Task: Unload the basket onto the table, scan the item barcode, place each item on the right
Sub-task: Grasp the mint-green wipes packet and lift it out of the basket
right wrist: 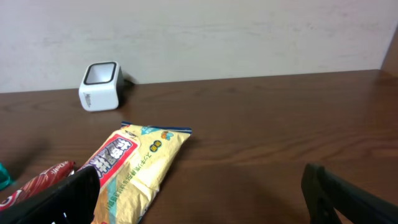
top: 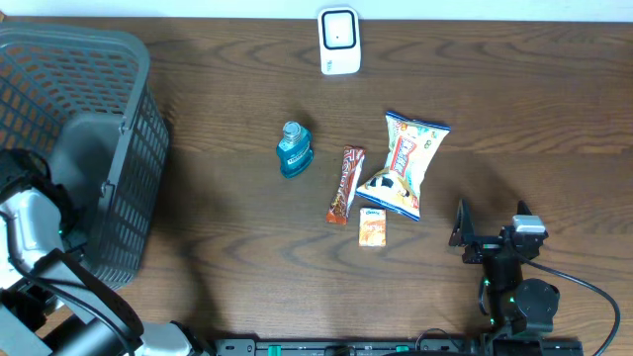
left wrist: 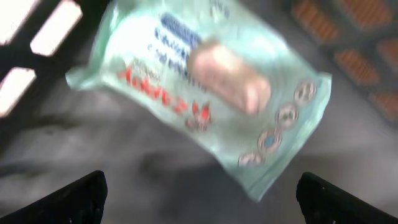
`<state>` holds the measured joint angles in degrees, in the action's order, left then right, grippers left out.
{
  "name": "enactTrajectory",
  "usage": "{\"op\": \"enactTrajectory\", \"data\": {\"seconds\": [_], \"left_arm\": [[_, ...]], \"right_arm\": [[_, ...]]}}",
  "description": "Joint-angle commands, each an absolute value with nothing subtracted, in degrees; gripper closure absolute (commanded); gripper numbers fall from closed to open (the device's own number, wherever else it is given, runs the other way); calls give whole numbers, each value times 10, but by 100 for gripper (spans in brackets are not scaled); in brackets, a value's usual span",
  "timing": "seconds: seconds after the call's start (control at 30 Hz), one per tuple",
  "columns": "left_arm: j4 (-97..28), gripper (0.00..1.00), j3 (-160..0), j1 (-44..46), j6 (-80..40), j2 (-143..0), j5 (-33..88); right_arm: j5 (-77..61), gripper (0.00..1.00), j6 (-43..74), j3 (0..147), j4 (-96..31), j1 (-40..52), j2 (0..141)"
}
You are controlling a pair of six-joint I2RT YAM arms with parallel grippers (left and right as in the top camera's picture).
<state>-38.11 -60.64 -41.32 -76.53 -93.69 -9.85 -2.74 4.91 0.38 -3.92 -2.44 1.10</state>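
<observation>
The left gripper [left wrist: 206, 196] hangs released over the pale green packet [left wrist: 205, 93] in the basket [top: 134, 61] at 9 o'clock. Straddle its narrow width before closing (the film looks slippery), leaving the barcode clear for the scanner [top: 338, 40] at 12 o'clock. The right gripper [right wrist: 202, 196] sits open at 5 o'clock.

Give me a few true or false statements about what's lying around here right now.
The white scanner stands at the far edge of the table. True.
The blue bottle lies inside the basket. False: it is on the table, beside the candy bar.
The right claw grips the snack bag. False: it is open and empty; the bag lies on the table.
A pale green packet lies beneath the open left claw. True.
A small orange box lies by the snack bag's near end. True.
</observation>
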Motion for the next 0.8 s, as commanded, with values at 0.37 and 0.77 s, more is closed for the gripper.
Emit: {"op": "enactTrajectory", "data": {"seconds": [0.37,0.77], "left_arm": [[-346,10,-601,-466,-725,-1056,-149],[-348,93,-621,-466,-644,-1069,-71]], "right_arm": [[-25,1,42,3,-41,-22,10],[-25,1,42,3,-41,-22,10]]}}
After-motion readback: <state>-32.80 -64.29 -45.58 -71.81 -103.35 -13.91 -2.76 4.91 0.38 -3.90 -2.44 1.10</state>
